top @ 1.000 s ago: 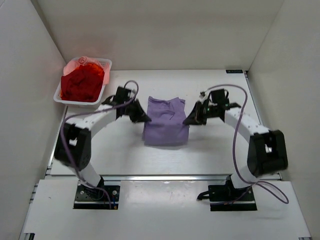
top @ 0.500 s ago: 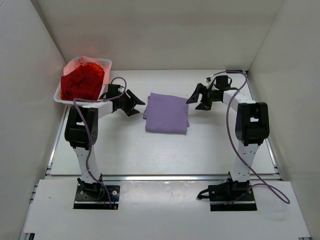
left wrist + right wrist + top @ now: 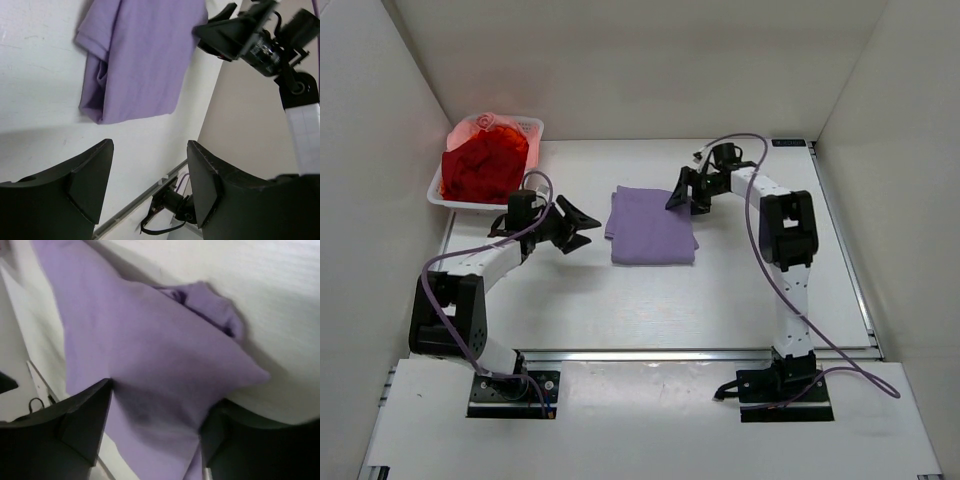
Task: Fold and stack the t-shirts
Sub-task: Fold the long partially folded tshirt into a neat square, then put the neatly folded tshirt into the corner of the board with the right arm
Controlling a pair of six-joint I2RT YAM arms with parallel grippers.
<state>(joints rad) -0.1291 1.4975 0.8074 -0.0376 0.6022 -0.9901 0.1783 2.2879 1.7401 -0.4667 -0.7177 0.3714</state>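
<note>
One purple shirt (image 3: 652,226) lies on the single tabletop (image 3: 740,290). One basket (image 3: 533,128) holds one red heap (image 3: 483,165); how many shirts make it up cannot be told. Two grippers are in view, the left gripper (image 3: 150,145) and the right gripper (image 3: 157,400), each with two fingers (image 3: 75,185).

Basket (image 3: 478,204): white plastic, far left corner of the table, against the left wall.
Table (image 3: 620,310): white, flat top.
Rail (image 3: 650,353): metal strip along the table's near edge.
Walls (image 3: 620,70): plain white panels, left, far and right.
</note>
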